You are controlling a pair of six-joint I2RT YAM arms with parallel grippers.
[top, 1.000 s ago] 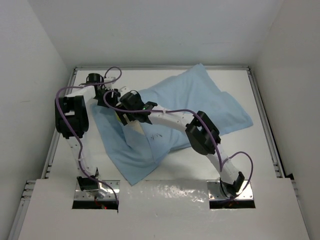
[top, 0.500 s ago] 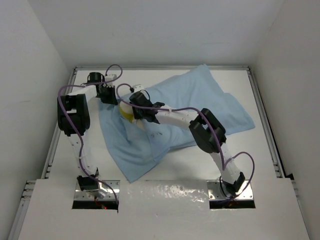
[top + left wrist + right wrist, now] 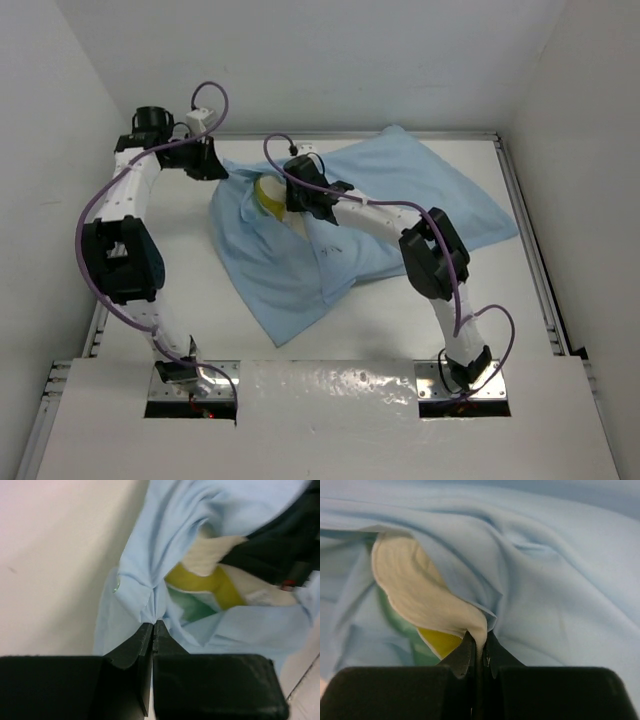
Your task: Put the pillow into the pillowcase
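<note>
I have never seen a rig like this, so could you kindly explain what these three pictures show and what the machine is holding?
The machine is a left arm and a right arm, bolted at the near edge of a white table. One picture looks down from above and behind them. The other two come from a camera on each wrist, so the black shapes at the bottom are that arm's own fingers. On the table lies a light blue pillowcase with a cream pillow showing at its opening. The left gripper is shut on the pillowcase's edge. The right gripper is shut on a corner of the pillow, beside its yellow band.
</note>
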